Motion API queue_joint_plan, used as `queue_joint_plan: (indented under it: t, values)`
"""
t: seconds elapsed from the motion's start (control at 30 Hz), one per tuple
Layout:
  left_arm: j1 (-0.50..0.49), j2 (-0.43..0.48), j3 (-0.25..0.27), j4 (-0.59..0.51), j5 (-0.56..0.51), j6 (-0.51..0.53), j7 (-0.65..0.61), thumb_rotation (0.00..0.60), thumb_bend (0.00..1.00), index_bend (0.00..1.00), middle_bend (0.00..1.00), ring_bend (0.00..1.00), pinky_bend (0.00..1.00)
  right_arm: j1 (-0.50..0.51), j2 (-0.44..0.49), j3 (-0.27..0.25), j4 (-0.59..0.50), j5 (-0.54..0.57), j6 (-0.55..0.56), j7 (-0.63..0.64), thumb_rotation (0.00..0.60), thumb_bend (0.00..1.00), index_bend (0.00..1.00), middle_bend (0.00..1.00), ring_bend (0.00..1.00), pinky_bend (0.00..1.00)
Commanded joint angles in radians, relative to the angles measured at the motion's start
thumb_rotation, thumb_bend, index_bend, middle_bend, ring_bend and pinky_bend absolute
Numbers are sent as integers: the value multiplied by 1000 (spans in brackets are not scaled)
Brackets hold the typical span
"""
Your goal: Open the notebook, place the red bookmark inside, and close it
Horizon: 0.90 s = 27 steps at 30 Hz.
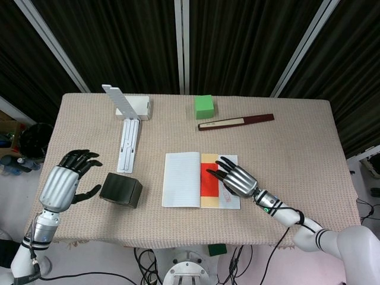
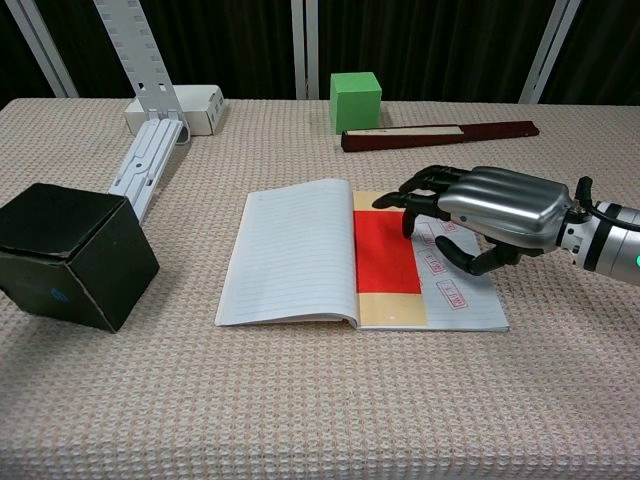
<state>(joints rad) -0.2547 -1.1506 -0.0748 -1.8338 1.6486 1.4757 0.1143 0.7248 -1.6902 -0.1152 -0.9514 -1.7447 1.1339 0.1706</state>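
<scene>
The notebook (image 1: 181, 178) (image 2: 290, 250) lies open and flat at the middle of the table. The red bookmark (image 1: 209, 187) (image 2: 385, 262), red with tan ends, lies on the right page along the spine. My right hand (image 1: 234, 180) (image 2: 490, 205) hovers low over the right page, palm down, fingers apart and curved, holding nothing. Its fingertips reach over the bookmark's upper right edge; whether they touch it I cannot tell. My left hand (image 1: 62, 184) hangs open at the table's left edge, beside a black box, and shows only in the head view.
The black box (image 1: 120, 189) (image 2: 65, 255) sits left of the notebook. Behind it lies a white slotted bracket (image 1: 127, 139) (image 2: 150, 150) with a small white box (image 1: 139, 107) (image 2: 195, 108). A green cube (image 1: 203, 106) (image 2: 356, 100) and a dark red strip (image 1: 236, 122) (image 2: 440, 135) lie beyond the notebook.
</scene>
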Motion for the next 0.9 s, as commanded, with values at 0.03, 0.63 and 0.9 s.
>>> queue_joint_plan:
  t: [0.03,0.63,0.9]
  values:
    - [1,-1,1,3,1,2,-3,600,156,368,265,192,205,0,-3,1,1,-1,2,5,600,725,17,291,53,0]
    - [-1,-12,3,21,2,1,-19,600,157,368,266,192,205,-18,23,-4,-13,-3,7,5,600,723,17,292,53,0]
    - [2,-9,4,20,3,5,-17,600,156,368,265,192,205,0,-13,0,4,-19,-1,9,600,724,17,291,53,0]
